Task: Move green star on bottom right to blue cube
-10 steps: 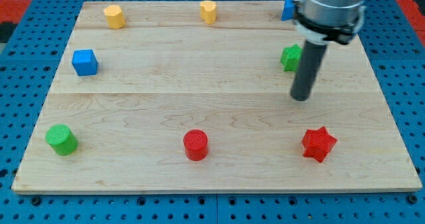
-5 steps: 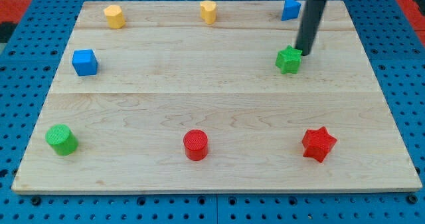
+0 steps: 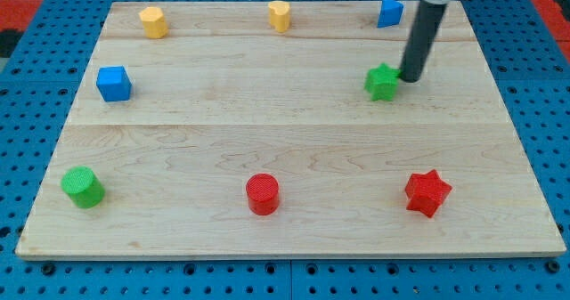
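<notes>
Pale wooden worktop [image 3: 294,149] fills most of frame, lying on a blue pegboard surface [image 3: 27,86] that shows along all edges. Along the top: yellow block [image 3: 153,21] upper left, second yellow block [image 3: 280,15] top centre, small blue block [image 3: 389,12] upper right, shape unclear. Along the bottom: green cylinder [image 3: 83,187] lower left, red cylinder [image 3: 263,194] bottom centre, red star [image 3: 427,193] lower right, all well apart from each other.
</notes>
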Robot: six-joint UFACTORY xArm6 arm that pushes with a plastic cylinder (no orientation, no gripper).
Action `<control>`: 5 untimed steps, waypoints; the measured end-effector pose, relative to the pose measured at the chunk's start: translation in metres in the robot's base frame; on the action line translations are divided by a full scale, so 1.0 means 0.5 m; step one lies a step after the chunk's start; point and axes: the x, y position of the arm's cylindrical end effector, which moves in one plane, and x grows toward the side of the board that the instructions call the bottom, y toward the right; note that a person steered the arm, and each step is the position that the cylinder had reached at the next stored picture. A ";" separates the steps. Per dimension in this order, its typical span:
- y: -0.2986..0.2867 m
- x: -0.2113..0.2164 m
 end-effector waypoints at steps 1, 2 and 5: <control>-0.040 0.042; -0.075 0.046; -0.356 0.060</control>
